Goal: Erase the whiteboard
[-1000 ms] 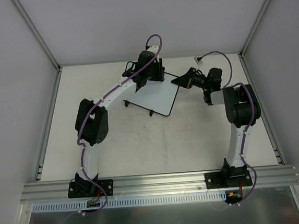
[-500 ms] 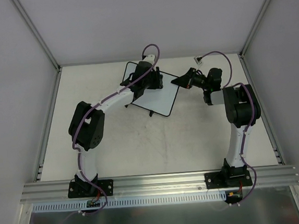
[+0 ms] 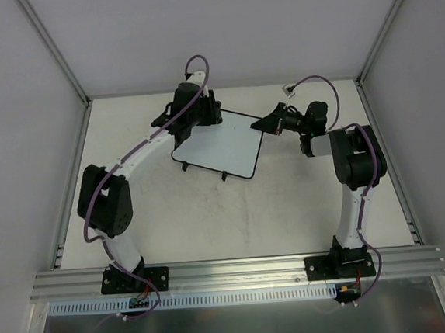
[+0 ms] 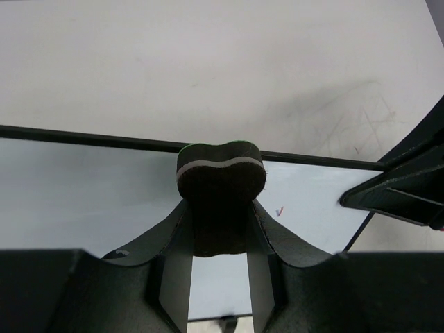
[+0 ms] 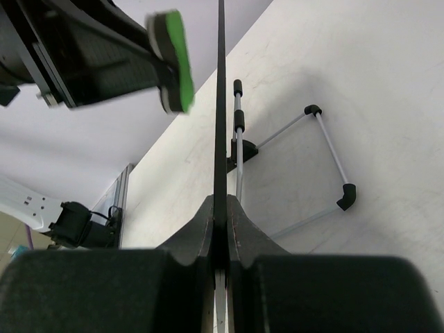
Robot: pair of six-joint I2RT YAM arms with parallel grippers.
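The whiteboard (image 3: 222, 148) stands tilted on its small black feet at the back middle of the table. My left gripper (image 3: 201, 114) is at the board's top edge, shut on a dark felt eraser (image 4: 220, 186) with a white and green backing. The eraser rests against the board's top edge (image 4: 83, 137). A tiny red and blue mark (image 4: 279, 210) shows on the board face to the right of the eraser. My right gripper (image 3: 269, 123) is shut on the board's right corner. In the right wrist view the board (image 5: 221, 104) appears edge-on between that gripper's (image 5: 220, 206) fingers.
A wire stand (image 5: 326, 156) with black end caps props the board from behind. White enclosure walls and aluminium posts (image 3: 55, 49) surround the table. An aluminium rail (image 3: 239, 270) carries both arm bases at the near edge.
My left arm has swept the eraser leftward along the board. The board has swung slightly left with it. The right gripper has kept its hold.
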